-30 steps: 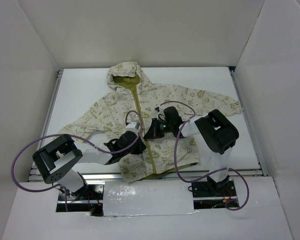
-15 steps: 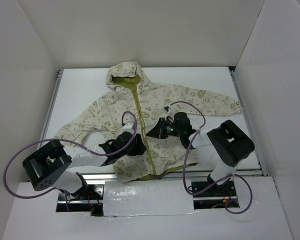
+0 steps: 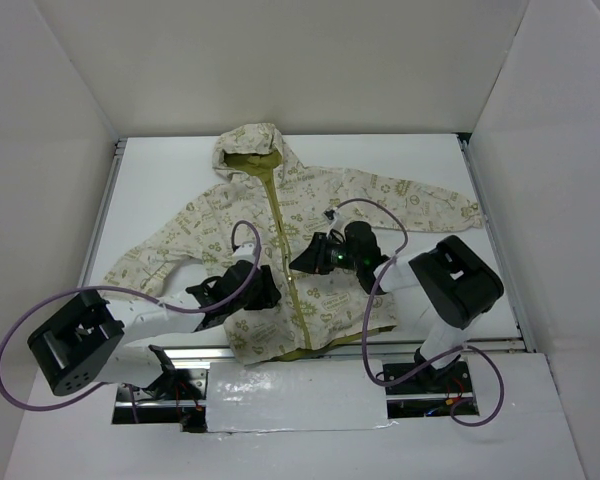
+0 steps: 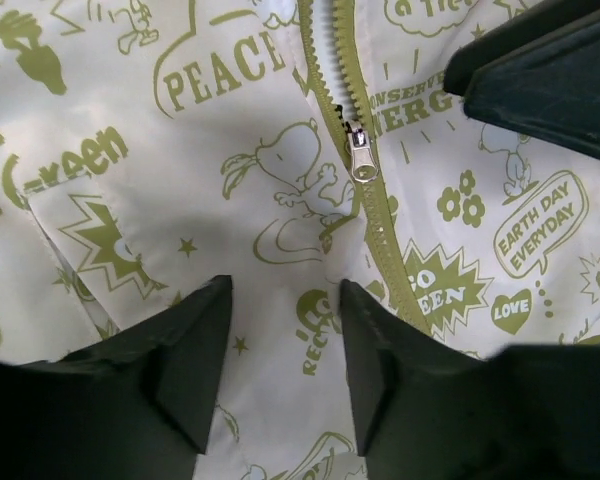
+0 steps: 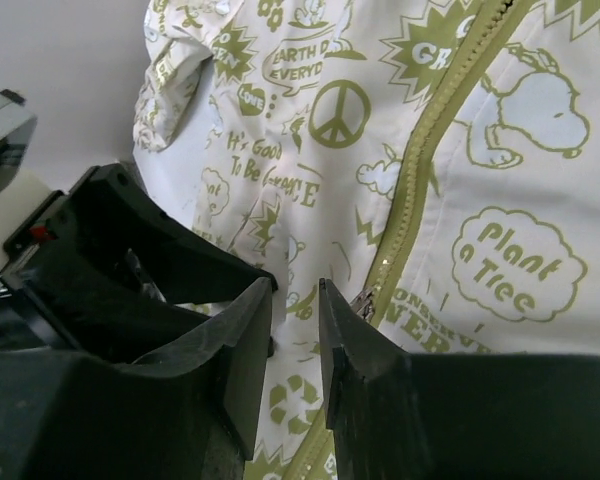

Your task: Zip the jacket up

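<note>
White foam-board walls [image 3: 280, 60] box in a white table [image 3: 170, 180]. Small cream hooded jacket with olive-green doodle print [image 3: 300, 205] lies flat, front up, mid-table. Hood at 12 o'clock, hem at 6 o'clock by the arm bases, one sleeve out to 3 o'clock, the other to 8 o'clock.

Olive-green front zipper [image 3: 278, 215] runs down the middle from hood to hem. The left wrist view shows the small metal zipper pull [image 4: 361, 155] lying flat on the teeth. The teeth are joined on its 5 o'clock side and look parted on its 12 o'clock side.

Left gripper [image 3: 263, 290] sits low over the jacket's lower front, at 9 o'clock of the zipper line. In its own camera the left gripper [image 4: 283, 300] has its jaws moderately wide, with only printed fabric between them. The pull is at 1 o'clock of the fingertips, not between them. Cannot tell if the tips press the cloth.

Right gripper [image 3: 305, 262] comes in from 3 o'clock, just beside the zipper, close to the left one. In the right wrist view the right gripper [image 5: 295, 295] has a narrow gap and nothing is clamped. The pull [image 5: 363, 300] sits just outside its 3 o'clock finger [image 5: 350, 350]. Both dark right fingers also show at 2 o'clock in the left wrist view.
</note>
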Controlling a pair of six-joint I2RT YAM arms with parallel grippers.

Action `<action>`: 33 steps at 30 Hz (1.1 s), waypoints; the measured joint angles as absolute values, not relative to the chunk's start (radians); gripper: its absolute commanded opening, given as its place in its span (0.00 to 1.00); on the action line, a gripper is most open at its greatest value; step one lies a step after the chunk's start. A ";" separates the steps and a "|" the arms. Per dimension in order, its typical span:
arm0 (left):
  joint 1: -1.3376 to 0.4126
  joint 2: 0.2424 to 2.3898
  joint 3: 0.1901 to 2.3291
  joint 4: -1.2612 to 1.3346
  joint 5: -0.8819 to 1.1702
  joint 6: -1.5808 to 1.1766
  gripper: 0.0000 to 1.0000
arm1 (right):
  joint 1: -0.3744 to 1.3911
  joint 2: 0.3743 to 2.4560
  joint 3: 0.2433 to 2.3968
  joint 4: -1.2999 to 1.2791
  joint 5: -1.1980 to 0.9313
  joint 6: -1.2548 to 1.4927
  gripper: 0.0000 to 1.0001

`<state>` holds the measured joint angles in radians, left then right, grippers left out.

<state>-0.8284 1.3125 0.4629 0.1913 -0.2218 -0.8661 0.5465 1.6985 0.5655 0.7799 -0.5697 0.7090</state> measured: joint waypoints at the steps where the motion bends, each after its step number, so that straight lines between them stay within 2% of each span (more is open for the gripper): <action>1: -0.826 1.312 0.467 0.184 -0.221 -0.868 0.62 | 0.546 1.711 0.574 0.778 -0.571 0.709 0.34; 3: -0.824 1.312 0.474 0.175 -0.219 -0.869 0.60 | 0.546 1.722 0.575 0.769 -0.573 0.718 0.34; 4: -0.822 1.312 0.478 0.172 -0.216 -0.870 0.46 | 0.547 1.724 0.575 0.763 -0.574 0.726 0.34; 6: -0.821 1.306 0.479 0.173 -0.204 -0.874 0.42 | 0.548 1.724 0.571 0.759 -0.573 0.746 0.36; 9: -0.820 1.298 0.479 0.174 -0.185 -0.871 0.46 | 0.559 1.724 0.547 0.759 -0.562 0.796 0.36; 10: -0.820 1.298 0.479 0.176 -0.181 -0.871 0.54 | 0.567 1.724 0.537 0.756 -0.556 0.813 0.37; 12: -0.820 1.298 0.479 0.182 -0.162 -0.876 0.61 | 0.588 1.723 0.520 0.748 -0.543 0.839 0.37; 23: -0.820 1.299 0.465 0.253 -0.062 -0.895 0.62 | 0.630 1.711 0.477 0.708 -0.458 0.951 0.37; 27: -0.820 1.332 0.464 0.298 -0.041 -0.896 0.54 | 0.630 1.721 0.482 0.710 -0.457 0.971 0.37; 30: -0.820 1.369 0.456 0.327 -0.028 -0.894 0.51 | 0.630 1.736 0.486 0.711 -0.457 0.984 0.39; 31: -0.820 1.384 0.454 0.335 -0.025 -0.894 0.42 | 0.630 1.738 0.486 0.710 -0.457 0.988 0.40; 33: -0.820 1.408 0.449 0.346 -0.021 -0.897 0.34 | 0.631 1.738 0.486 0.711 -0.457 0.992 0.41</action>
<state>-0.8204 1.4082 0.4488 0.3458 -0.0208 -0.8967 0.6308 1.7378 0.4862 0.7109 -0.4568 0.9916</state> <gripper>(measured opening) 0.408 0.400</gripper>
